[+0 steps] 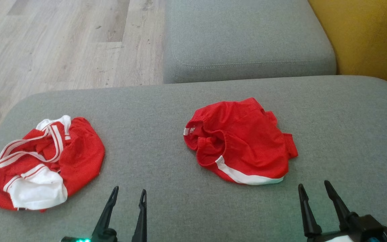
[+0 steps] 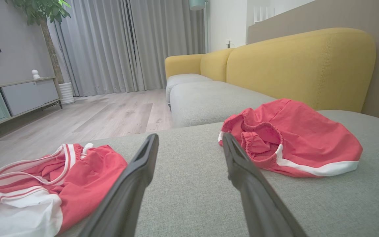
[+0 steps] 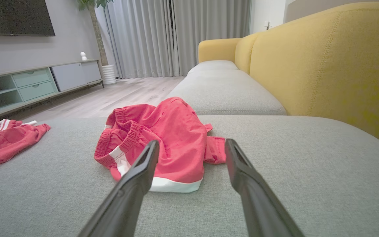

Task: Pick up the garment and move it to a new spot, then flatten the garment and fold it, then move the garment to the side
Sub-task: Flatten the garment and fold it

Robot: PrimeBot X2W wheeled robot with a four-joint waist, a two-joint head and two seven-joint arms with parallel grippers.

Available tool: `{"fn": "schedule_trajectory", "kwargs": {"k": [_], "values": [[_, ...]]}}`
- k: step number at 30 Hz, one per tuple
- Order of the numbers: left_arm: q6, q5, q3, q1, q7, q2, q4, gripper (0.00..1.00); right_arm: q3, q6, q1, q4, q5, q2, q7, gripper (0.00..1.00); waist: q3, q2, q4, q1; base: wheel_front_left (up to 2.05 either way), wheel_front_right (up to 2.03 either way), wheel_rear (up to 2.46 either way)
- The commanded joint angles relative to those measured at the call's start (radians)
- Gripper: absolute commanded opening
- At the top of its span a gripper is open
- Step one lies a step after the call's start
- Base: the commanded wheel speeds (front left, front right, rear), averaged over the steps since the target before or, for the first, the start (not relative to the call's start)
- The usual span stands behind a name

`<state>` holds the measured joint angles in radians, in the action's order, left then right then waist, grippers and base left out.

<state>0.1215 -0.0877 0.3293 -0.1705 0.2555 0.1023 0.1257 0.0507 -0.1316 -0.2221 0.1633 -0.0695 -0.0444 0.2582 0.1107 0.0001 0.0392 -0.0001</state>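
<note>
Spread wide and empty on both sides: left fingers and right fingers, hovering low over the grey sofa cushion, touching no cloth. Probably held that way as a ready stance, open for a first pinch, with no pick-up begun yet. Just ahead of the right fingers and a little to their left, crumpled red shorts with a white hem band, elastic waistband gaping toward the left fingers. Likely the garment to take first, being the nearer heap to the right pair. Off to the left of the left fingers, a second heap, a red and white jersey, bunched with striped straps looped on top, well apart from the shorts. No telling the intended garment for certain. Between and ahead of the two pairs of fingers, bare cushion, seemingly room enough for spreading and folding. Hard to make out: the lie of the shorts' legs, tucked under the bundle. Also a small red flap poking out on the side away from the left fingers, leg or pocket unclear. Jersey cut off at the edge of both wrist views. Wrists of both arms cropped at the bottom of the head view. Far beyond the fingers, a further grey seat, yellow sofa back and wooden floor.
</note>
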Motion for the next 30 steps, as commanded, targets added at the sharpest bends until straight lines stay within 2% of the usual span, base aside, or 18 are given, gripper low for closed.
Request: {"fn": "schedule_trajectory", "kwargs": {"k": [1, 13, 21, 24, 30], "values": [[-0.007, 0.007, -0.039, 0.029, 0.006, -0.013, -0.026, 1.00, 0.027, 0.001, 0.023, -0.027, -0.004, -0.006, 0.004, 1.00, 0.002, -0.0001, -0.001, 0.0001, 0.00, 0.00, 0.00], [-0.021, 0.019, -0.055, 0.036, 0.006, -0.032, -0.023, 1.00, 0.030, 0.001, 0.026, -0.032, 0.001, -0.006, 0.004, 1.00, -0.022, -0.0001, 0.006, 0.0001, 0.00, 0.00, 0.00], [-0.048, 0.033, -0.044, 0.073, 0.006, -0.039, -0.006, 1.00, 0.027, 0.001, 0.032, -0.041, 0.003, -0.006, 0.004, 1.00, -0.068, -0.0001, 0.020, 0.0001, 0.00, 0.00, 0.00], [-0.074, 0.035, -0.027, 0.121, 0.006, -0.041, 0.012, 1.00, 0.038, 0.001, 0.044, -0.041, 0.013, -0.006, 0.004, 1.00, -0.103, -0.0001, 0.025, 0.0001, 0.00, 0.00, 0.00], [-0.170, 0.048, 0.040, 0.308, 0.006, -0.044, 0.121, 1.00, 0.043, 0.001, 0.111, -0.055, 0.043, -0.006, 0.004, 1.00, -0.222, -0.0001, 0.022, 0.0001, 0.00, 0.00, 0.00]]}}
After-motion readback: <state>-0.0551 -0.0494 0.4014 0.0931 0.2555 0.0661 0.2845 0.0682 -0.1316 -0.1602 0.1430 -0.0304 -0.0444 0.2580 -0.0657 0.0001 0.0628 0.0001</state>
